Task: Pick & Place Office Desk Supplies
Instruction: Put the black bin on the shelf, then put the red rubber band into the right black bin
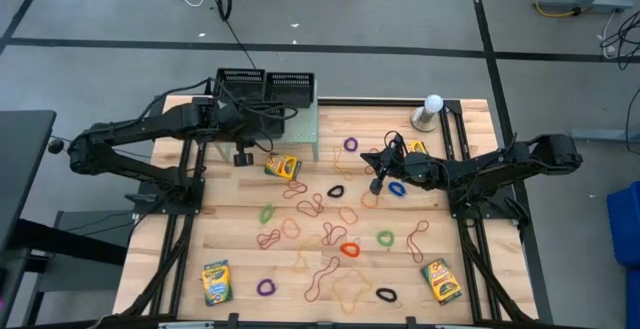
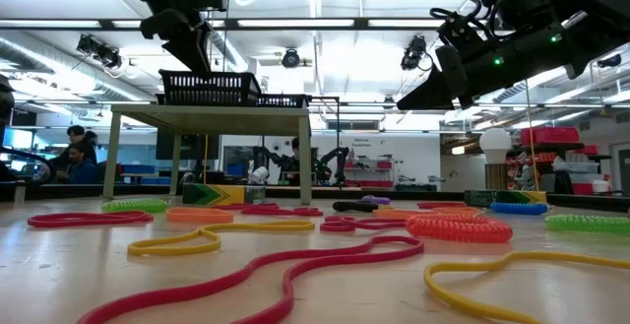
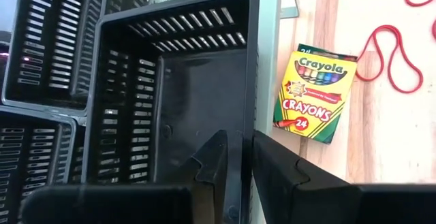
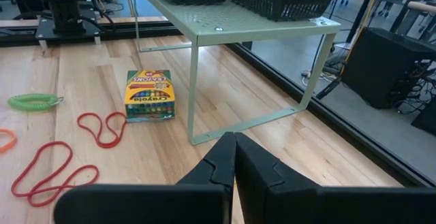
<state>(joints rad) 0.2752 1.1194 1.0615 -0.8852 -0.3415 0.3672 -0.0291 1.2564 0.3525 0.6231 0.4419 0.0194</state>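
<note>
Left wrist view shows the left end effector (image 3: 238,163) at a black tray's (image 3: 170,88) wall, which could tip. The right end effector (image 4: 235,157), fingers together, hovers empty; the crayon box (image 3: 315,92) lies on the desk (image 3: 381,149) just beside the shelf (image 4: 231,20).

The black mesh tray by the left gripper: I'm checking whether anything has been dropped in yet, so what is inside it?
The black mesh tray shows only bare floor and slotted walls. The left gripper covers its near corner, so that part cannot be checked.

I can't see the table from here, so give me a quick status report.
Left claw at black mesh tray on the shelf. Right claw shut, empty, above the table. Crayon box beside shelf leg, untouched.
</note>
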